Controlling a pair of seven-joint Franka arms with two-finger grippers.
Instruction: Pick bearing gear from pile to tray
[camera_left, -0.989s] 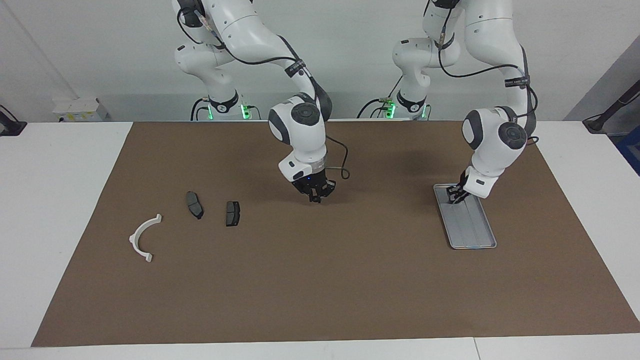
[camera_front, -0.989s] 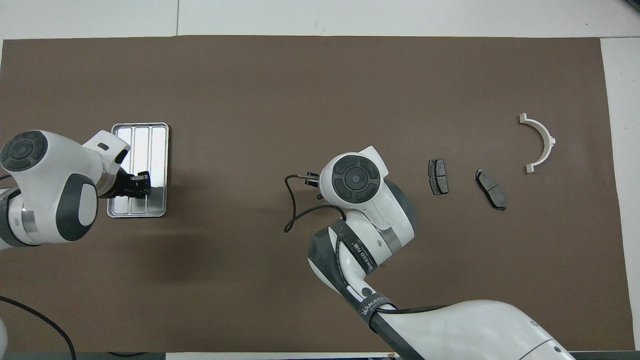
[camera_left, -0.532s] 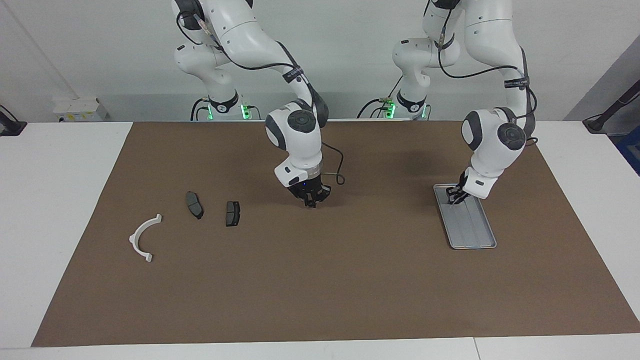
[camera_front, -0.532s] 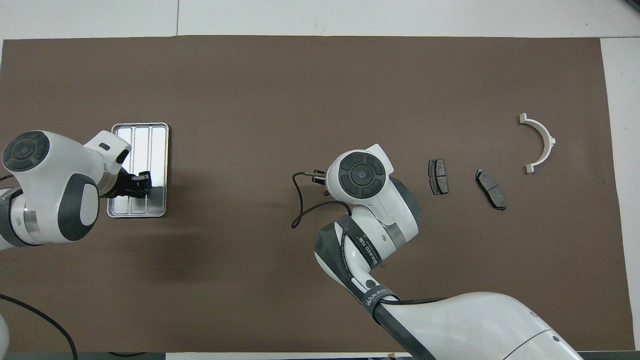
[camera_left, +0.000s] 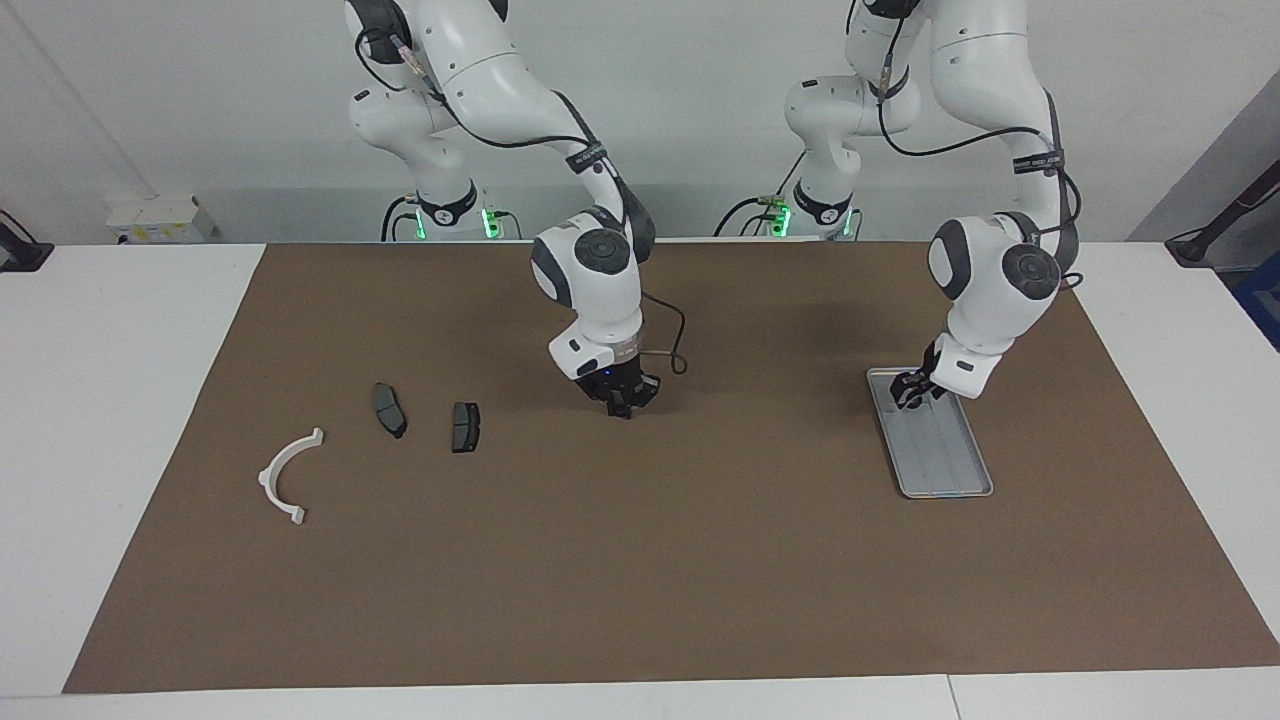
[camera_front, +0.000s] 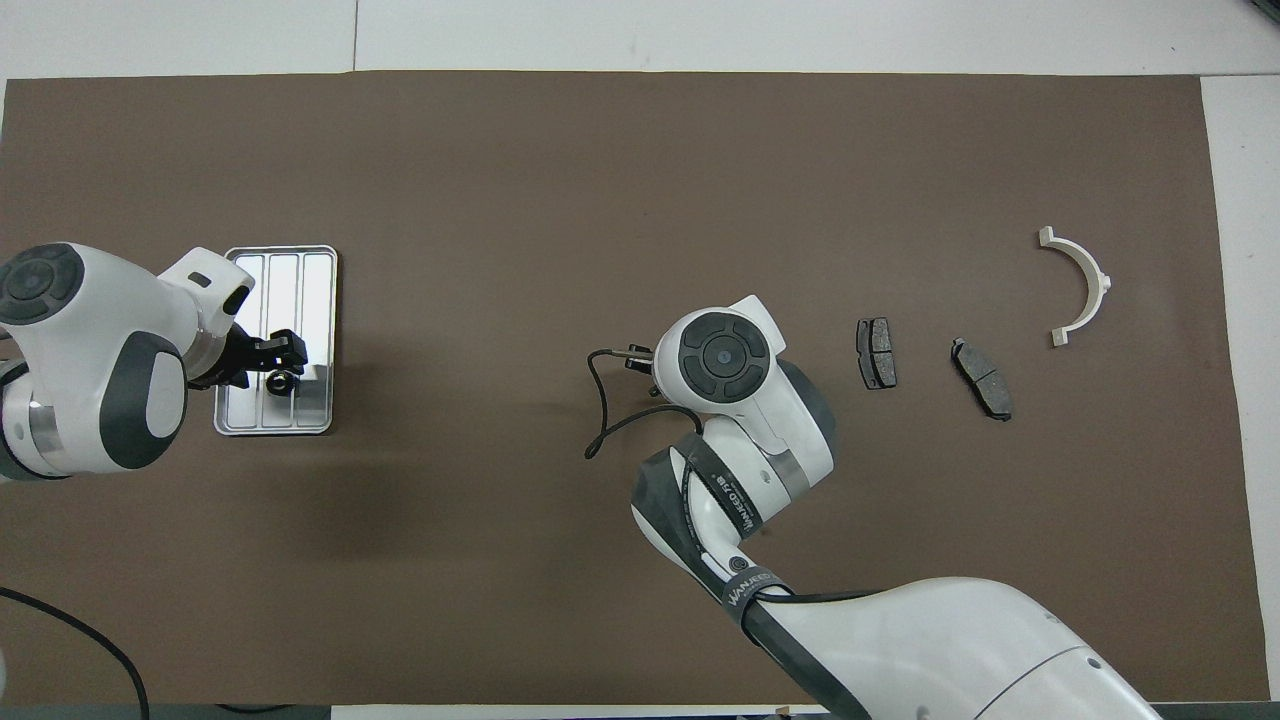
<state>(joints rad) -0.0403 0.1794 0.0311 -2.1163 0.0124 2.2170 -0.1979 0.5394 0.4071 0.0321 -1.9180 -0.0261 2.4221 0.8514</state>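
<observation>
Left gripper (camera_left: 908, 392) low over the end of the tray (camera_left: 950, 480) nearest the robots, fingers apart, gripping nothing. From the facing view: one tray, lying close to the mat's (camera_left: 640, 600) edge at the left arm's end. Right gripper (camera_left: 622, 408) pointing down over bare mat near the middle; grip not readable, nothing visible in it. Toward the right arm's end, two dark brake pads (camera_left: 389, 409) (camera_left: 465, 426) side by side and apart. One white half-ring bracket (camera_left: 280, 478) closer to that edge and farther from the robots. Bearing gear impossible to pick out here, masked by the left gripper.

From the overhead view: left gripper (camera_front: 283, 350) above the tray (camera_front: 318, 290). One small black ring, the bearing gear (camera_front: 283, 380), lying in the tray just beside the fingertips, clear of them. Two brake pads (camera_front: 876, 353) (camera_front: 981, 378) and one bracket (camera_front: 1085, 285), none touching another. Right gripper hidden beneath its own wrist. Both arms cut off by the bottom and side of the picture. Tray partly covered by the left arm's wrist.
</observation>
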